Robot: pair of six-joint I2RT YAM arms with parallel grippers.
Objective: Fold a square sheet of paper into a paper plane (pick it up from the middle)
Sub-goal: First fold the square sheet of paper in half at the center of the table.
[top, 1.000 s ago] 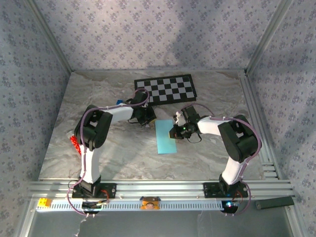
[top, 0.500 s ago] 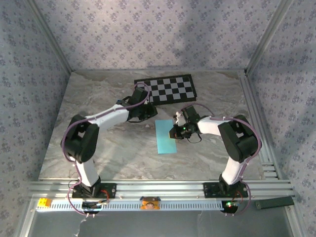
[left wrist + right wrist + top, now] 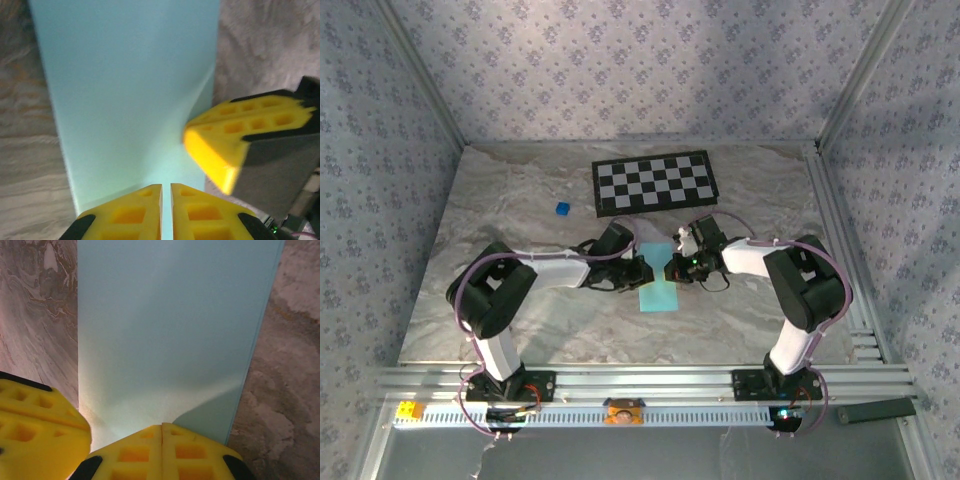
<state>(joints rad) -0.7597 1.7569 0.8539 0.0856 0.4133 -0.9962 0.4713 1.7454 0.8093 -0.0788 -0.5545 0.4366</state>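
**1. Pincer state.** In the right wrist view, the right pincer [image 3: 161, 432] is closing flat, with no gap, at the bottom centre of the frame. It is pressing down on the sheet of paper [image 3: 175, 315], which is lying flat under the tips. In the left wrist view, the left pincer [image 3: 166, 190] is standing narrow, with only a thin slit between its jaws, at the bottom centre. Its tips are lying over the opposite edge of the sheet. Whether it is gripping or only pressing cannot be told.

**2. Paper position.** In the top view the paper is lying as a long light-blue strip at the centre of the frame, between the two pincers, on the marbled table [image 3: 520, 200].

**3. Step in hand.** The sheet is probably sitting halved lengthwise, and no edge is being raised for the next fold. No nose or wings are showing, so the task is likely at an early stage.

**4. Next move.** One pincer should be pinning the strip while the other is carrying its edge over and pressing the crease flat. Thin paper is likely to be slipping or buckling.

**5. Count.**
- Sheets of paper: one.
- Pincers: two.
- Checkerboard [image 3: 655, 183], upper centre: one.
- Small blue cube [image 3: 561, 209], to its left: one.
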